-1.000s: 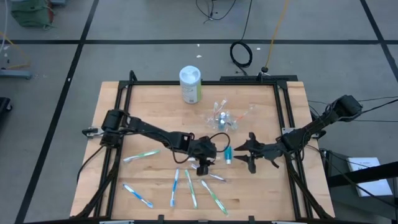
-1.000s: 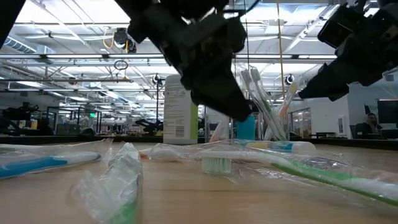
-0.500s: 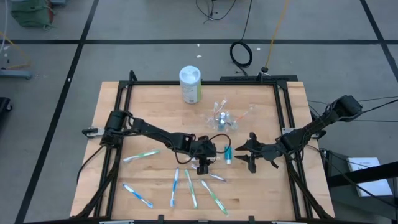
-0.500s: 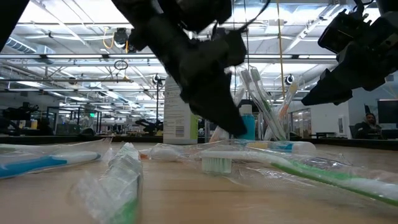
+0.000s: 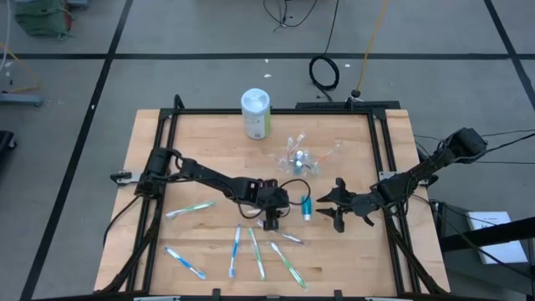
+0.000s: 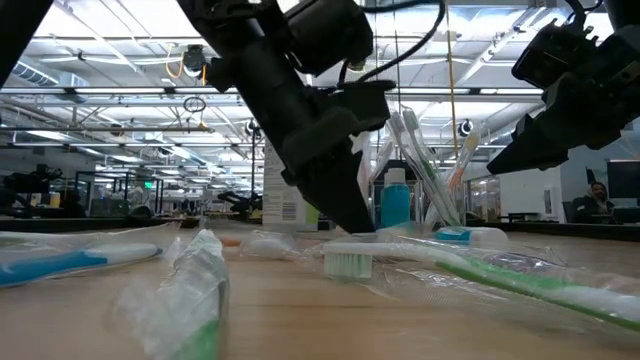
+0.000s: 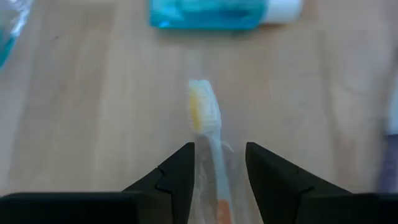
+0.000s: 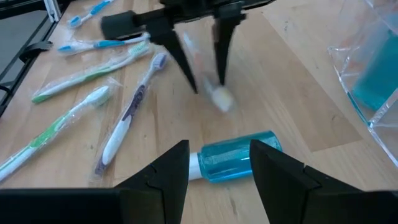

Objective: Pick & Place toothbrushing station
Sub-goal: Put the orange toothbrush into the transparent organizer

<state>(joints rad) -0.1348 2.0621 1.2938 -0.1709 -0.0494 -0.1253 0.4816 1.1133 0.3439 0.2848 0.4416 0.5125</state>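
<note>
The table (image 5: 167,159) is showing pale, streaky wood grain inside a black frame. A white-lidded canister (image 5: 256,114) with a green label is standing at twelve o'clock. A teal toothpaste tube (image 8: 233,163) is wearing a white cap. Blue, green and white toothbrushes (image 5: 251,255) are lying at six o'clock in clear wrappers.

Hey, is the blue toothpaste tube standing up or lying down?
Lying down. The toothpaste tube rests flat on its side on the table, cap sideways, ahead of the right gripper.

Wrapped toothbrush (image 7: 208,134) handle cut off between the jaws at the frame's edge.
</note>
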